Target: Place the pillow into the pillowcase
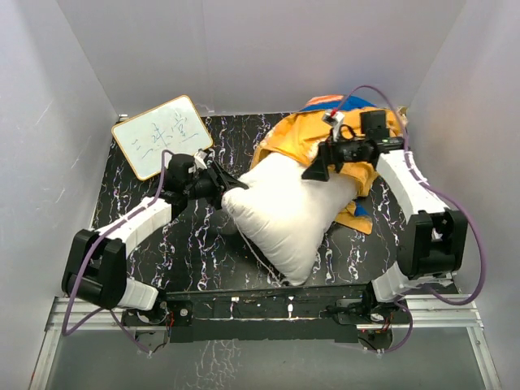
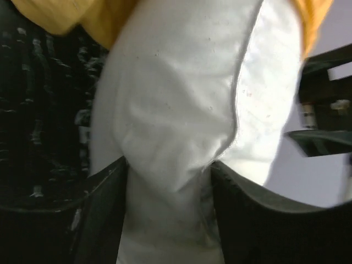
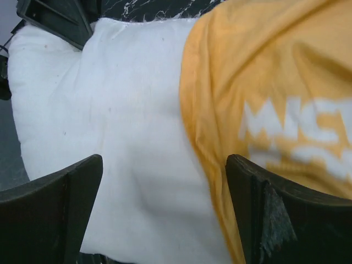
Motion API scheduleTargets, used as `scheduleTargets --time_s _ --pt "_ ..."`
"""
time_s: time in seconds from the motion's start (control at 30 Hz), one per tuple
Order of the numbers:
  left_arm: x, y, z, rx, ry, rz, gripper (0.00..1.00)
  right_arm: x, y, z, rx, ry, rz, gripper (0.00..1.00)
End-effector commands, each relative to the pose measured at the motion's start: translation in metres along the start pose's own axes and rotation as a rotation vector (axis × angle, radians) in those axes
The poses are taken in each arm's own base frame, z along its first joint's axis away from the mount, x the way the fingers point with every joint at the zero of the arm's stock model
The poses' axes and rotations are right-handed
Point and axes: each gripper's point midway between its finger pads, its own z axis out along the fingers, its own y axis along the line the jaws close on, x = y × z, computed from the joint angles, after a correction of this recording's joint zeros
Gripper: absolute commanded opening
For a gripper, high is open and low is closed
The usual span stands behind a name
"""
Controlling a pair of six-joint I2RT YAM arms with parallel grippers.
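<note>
The white pillow (image 1: 284, 218) lies aslant across the middle of the table, its far right end under the orange pillowcase (image 1: 313, 134). A bit of the pillowcase's blue face (image 1: 351, 103) shows at the back. My left gripper (image 1: 231, 189) is partly open at the pillow's left corner; in the left wrist view (image 2: 168, 203) white fabric (image 2: 176, 110) lies between the fingers (image 2: 104, 220). My right gripper (image 1: 318, 169) is open above the pillowcase's edge. In the right wrist view (image 3: 165, 187) it straddles the pillow (image 3: 121, 126) and the orange cloth (image 3: 264, 82) with white lettering.
A framed whiteboard (image 1: 162, 136) with writing leans at the back left. White walls close in the table on three sides. The dark marbled tabletop (image 1: 146, 252) shows at the front left. A metal rail (image 1: 268, 305) with the arm bases runs along the near edge.
</note>
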Motion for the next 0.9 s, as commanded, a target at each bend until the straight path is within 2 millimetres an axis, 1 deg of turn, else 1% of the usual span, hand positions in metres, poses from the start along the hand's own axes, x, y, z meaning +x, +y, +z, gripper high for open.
scheduleTargets --time_s 0.0,0.03,0.07,0.1,0.13,0.17,0.23,0.27,0.33,0.37,0.4,0.47,0.53,0.6,0.67,0.73,0.77,0.83,0.87 --pt "-0.026 0.0 -0.038 -0.175 -0.171 0.291 0.67 -0.037 0.039 -0.07 0.019 -0.094 -0.221 0.98" --pt "-0.035 -0.005 -0.05 -0.222 -0.223 0.374 0.78 -0.035 0.035 -0.078 0.08 -0.099 -0.245 0.98" --pt "-0.044 -0.009 -0.063 -0.264 -0.272 0.441 0.86 -0.032 0.029 -0.083 0.147 -0.105 -0.265 0.98" --pt "-0.052 -0.021 -0.076 -0.282 -0.323 0.514 0.91 -0.032 0.018 -0.088 0.228 -0.124 -0.292 0.99" --pt "-0.057 -0.031 -0.088 -0.285 -0.364 0.58 0.95 -0.023 0.007 -0.093 0.309 -0.122 -0.282 0.99" --pt "-0.059 -0.043 -0.1 -0.273 -0.399 0.641 0.97 -0.008 -0.004 -0.095 0.366 -0.108 -0.251 0.98" --pt "-0.057 -0.064 -0.11 -0.233 -0.41 0.744 0.97 0.01 -0.023 -0.106 0.449 -0.08 -0.206 0.98" --pt "-0.053 -0.076 -0.113 -0.198 -0.395 0.789 0.97 0.021 -0.033 -0.11 0.482 -0.059 -0.175 0.99" --pt "-0.037 -0.096 -0.109 -0.115 -0.313 0.84 0.95 0.037 -0.051 -0.116 0.554 -0.014 -0.148 0.99" --pt "-0.028 -0.102 -0.104 -0.091 -0.276 0.848 0.94 0.042 -0.058 -0.119 0.586 0.006 -0.153 0.98" --pt "-0.014 -0.107 -0.094 -0.086 -0.239 0.879 0.94 0.046 -0.064 -0.12 0.606 0.018 -0.16 0.96" --pt "0.02 -0.11 -0.068 -0.145 -0.185 1.033 0.94 0.047 -0.074 -0.12 0.634 0.02 -0.175 0.92" --pt "0.049 -0.101 -0.041 -0.259 -0.143 1.209 0.95 0.045 -0.082 -0.119 0.646 0.007 -0.191 0.89" --pt "0.067 -0.08 -0.018 -0.408 -0.075 1.321 0.96 0.041 -0.091 -0.115 0.644 -0.005 -0.19 0.83" --pt "0.074 -0.064 0.002 -0.539 -0.047 1.415 0.97 0.036 -0.099 -0.112 0.642 -0.016 -0.184 0.8" --pt "0.077 -0.057 0.019 -0.621 -0.042 1.467 0.97 0.031 -0.106 -0.106 0.636 -0.022 -0.18 0.77" --pt "0.076 -0.059 0.027 -0.648 -0.058 1.472 0.97 0.026 -0.11 -0.103 0.634 -0.028 -0.186 0.76" --pt "0.07 -0.051 0.045 -0.717 -0.072 1.473 0.97 0.021 -0.115 -0.096 0.623 -0.036 -0.179 0.76" --pt "0.067 -0.051 0.051 -0.738 -0.081 1.476 0.97 0.021 -0.115 -0.09 0.608 -0.035 -0.176 0.76"
